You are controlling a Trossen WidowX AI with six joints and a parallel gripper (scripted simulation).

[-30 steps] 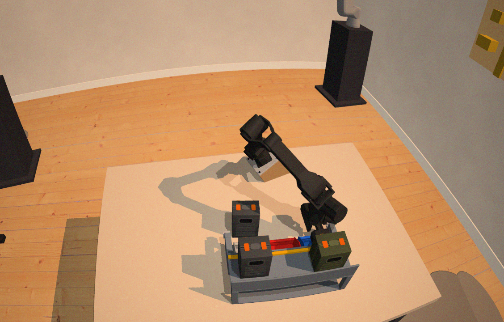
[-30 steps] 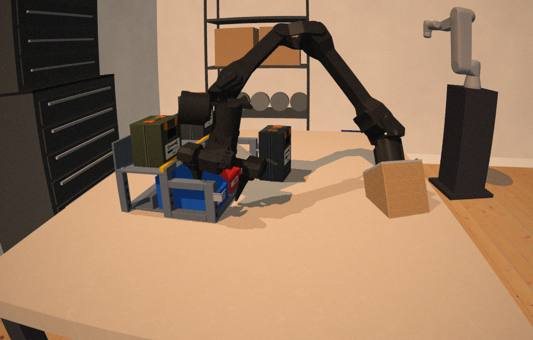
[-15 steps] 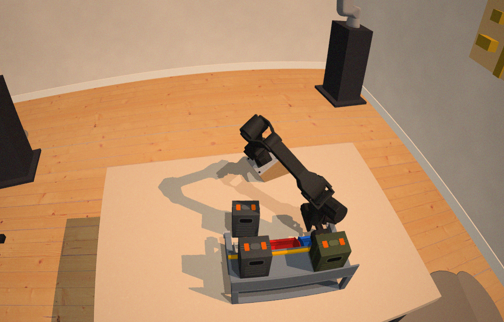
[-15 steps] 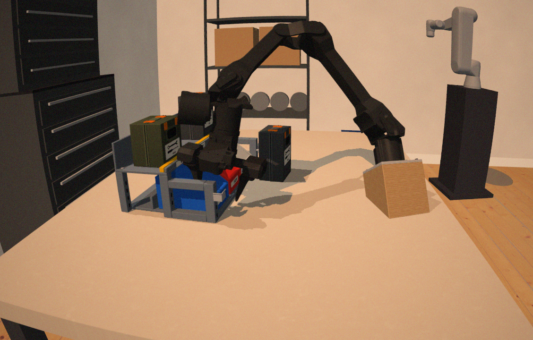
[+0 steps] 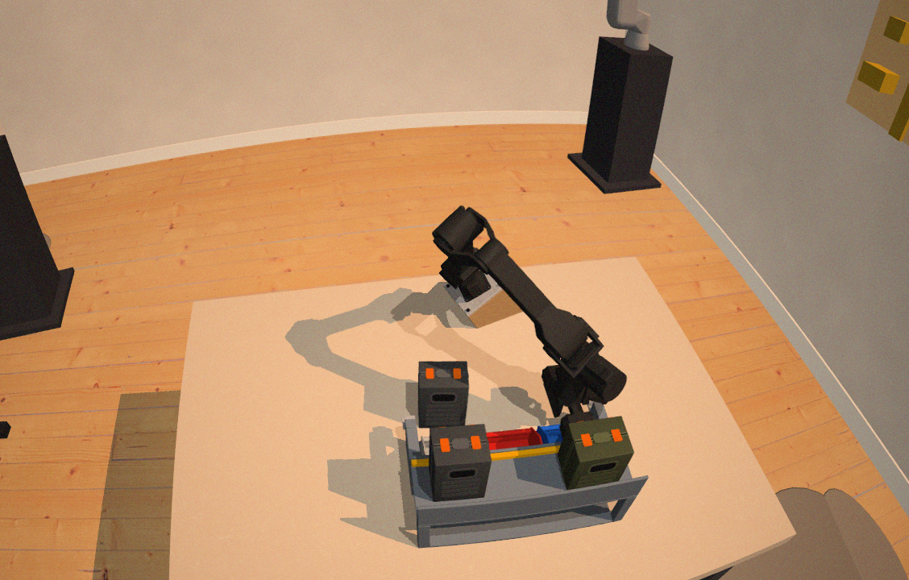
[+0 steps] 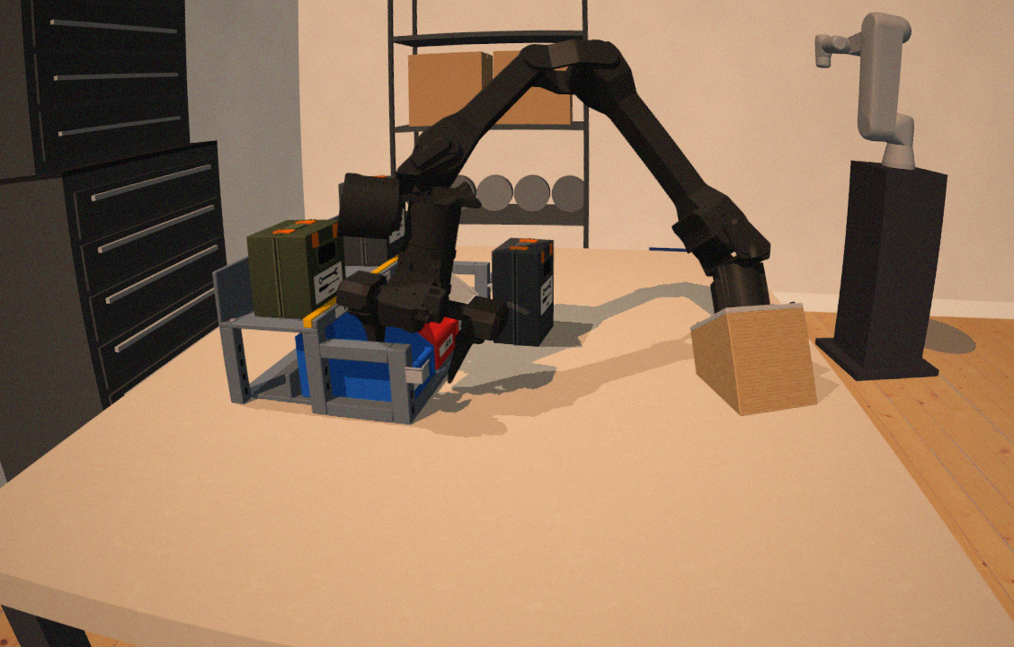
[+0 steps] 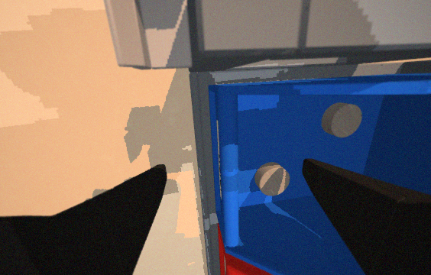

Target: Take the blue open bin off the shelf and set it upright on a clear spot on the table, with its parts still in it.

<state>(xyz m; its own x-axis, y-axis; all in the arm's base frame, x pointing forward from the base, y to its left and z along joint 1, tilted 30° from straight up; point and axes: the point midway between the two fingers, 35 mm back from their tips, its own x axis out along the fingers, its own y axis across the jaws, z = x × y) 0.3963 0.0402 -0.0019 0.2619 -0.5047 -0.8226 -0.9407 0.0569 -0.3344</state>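
Note:
The blue open bin (image 6: 353,366) sits on the lower level of the grey shelf (image 6: 317,354), next to a red bin (image 6: 440,336). In the wrist view the blue bin (image 7: 315,153) holds two round grey parts (image 7: 272,178) (image 7: 341,119). My gripper (image 7: 234,168) is open and empty. Its fingers straddle the bin's near wall, one finger outside over the table and one inside the bin. From the top view only a sliver of the blue bin (image 5: 549,432) shows behind the green case (image 5: 596,450).
Two dark cases stand nearby, one on the shelf top (image 5: 459,461) and one on the table behind the shelf (image 5: 442,393). A wooden wedge block (image 6: 753,358) holds the arm's base. The grey shelf frame posts stand close around the bin.

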